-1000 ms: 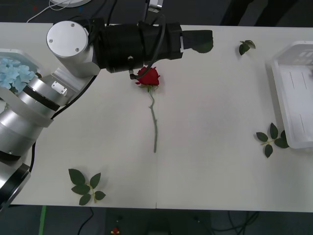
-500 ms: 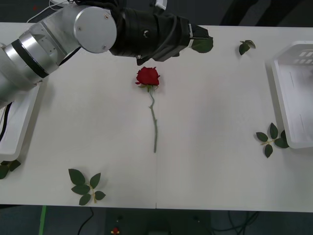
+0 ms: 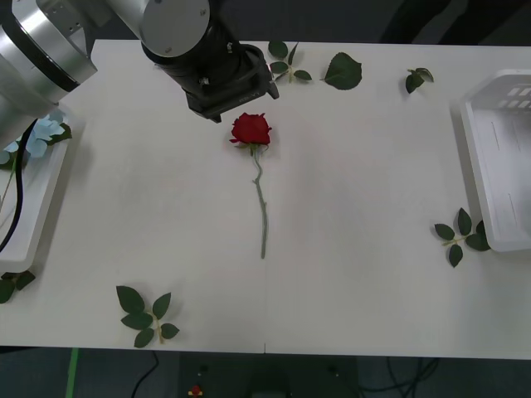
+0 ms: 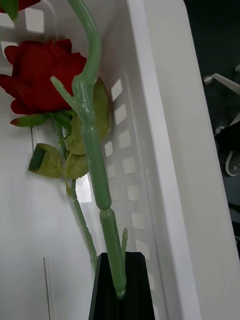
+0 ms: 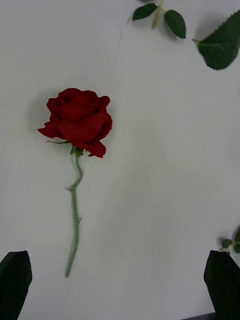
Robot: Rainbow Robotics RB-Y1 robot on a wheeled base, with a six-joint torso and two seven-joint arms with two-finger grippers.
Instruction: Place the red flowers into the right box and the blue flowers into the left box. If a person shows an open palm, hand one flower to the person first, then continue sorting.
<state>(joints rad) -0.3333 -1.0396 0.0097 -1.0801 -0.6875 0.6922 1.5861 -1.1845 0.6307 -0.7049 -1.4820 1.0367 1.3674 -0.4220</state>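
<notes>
Left end effector (image 5: 120, 287) has come down from over the leaves at the back of the table and now hovers with fingers apart above the red rose (image 3: 251, 130) lying mid-worktop (image 3: 357, 166). Right end effector (image 4: 119, 292) is clamped on another rose stem (image 4: 95, 165) over the right box (image 3: 498, 166). I judge grasping comes next.

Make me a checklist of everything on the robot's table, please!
Surface: white table.
Job's things: one red rose lying mid-table; more roses in the right box; blue flower at the left box.
Clutter: loose leaf sprigs.
Grippers: left gripper open above the rose; right gripper shut on a rose stem over the right box.
Cables: black cable on the left arm.
Surroundings: dark floor.
</notes>
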